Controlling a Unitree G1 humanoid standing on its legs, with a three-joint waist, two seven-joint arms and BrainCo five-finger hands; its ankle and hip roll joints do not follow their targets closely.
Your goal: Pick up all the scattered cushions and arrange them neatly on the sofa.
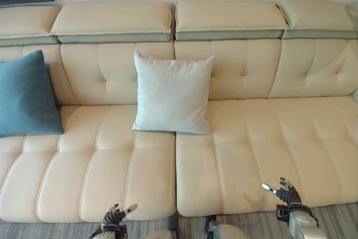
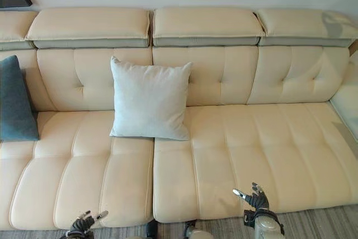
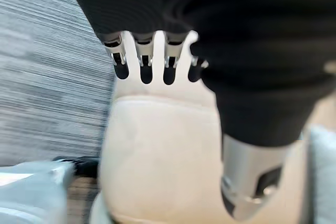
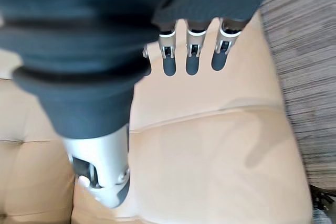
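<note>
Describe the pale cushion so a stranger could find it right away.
Start at the long cream sofa. Near its middle, the pale grey cushion leans upright against the backrest. Its neighbour at the sofa's left end, the teal cushion, is much darker.

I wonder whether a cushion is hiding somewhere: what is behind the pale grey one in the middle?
The pale grey cushion leans upright against the sofa backrest, its bottom edge on the seat. Cream tufted leather shows all round it. The patch directly behind it is covered, so anything flat there stays hidden.

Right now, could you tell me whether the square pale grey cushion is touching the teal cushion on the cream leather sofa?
Apart. The left eye view shows bare cream sofa backrest between the pale grey cushion and the teal cushion.
</note>
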